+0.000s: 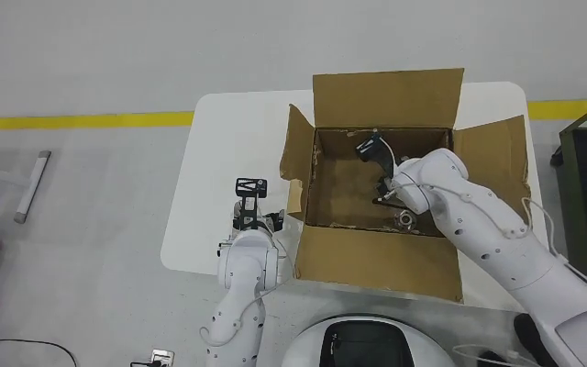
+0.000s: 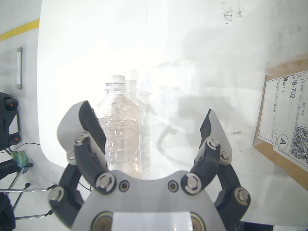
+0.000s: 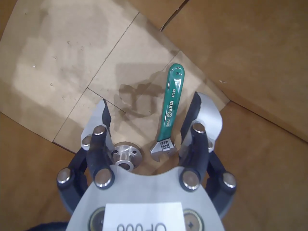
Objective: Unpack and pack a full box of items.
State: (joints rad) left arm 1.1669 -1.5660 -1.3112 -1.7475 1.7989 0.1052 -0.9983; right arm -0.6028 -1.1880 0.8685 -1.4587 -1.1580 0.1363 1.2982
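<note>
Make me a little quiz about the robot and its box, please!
1. True or false: inside the cardboard box, the right end effector is shut on the green-handled wrench.
2. Where is the clear bottle? A: in the box. B: on the white table. C: on the floor.
3. What lies on the box floor beside the wrench's head?
Key: 1 false, it is open; 2 B; 3 a round metal flange.
</note>
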